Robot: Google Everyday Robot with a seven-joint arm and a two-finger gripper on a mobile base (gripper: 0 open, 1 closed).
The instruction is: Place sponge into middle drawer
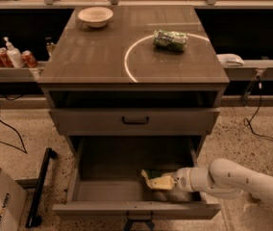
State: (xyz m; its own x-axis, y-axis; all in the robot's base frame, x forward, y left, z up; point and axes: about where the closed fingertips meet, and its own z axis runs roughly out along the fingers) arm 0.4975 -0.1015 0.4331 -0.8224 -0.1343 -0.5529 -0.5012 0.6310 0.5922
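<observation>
Inside the open middle drawer (110, 189), the pincer (171, 182) is opening around the sponge (155, 181), low and right of centre. If it lets go late while the arm pulls back, the sponge might be dragged out.

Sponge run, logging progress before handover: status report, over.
Hand inside open middle drawer, right side, opening around sponge. Sponge over drawer floor, being released. Nothing seen under it.

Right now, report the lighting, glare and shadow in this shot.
Camera view: dim, warm light; a bright curved arc shines on the cabinet top, curving past the foil bag; the middle drawer is shadowed inside, where the gripper is releasing the sponge.
</observation>
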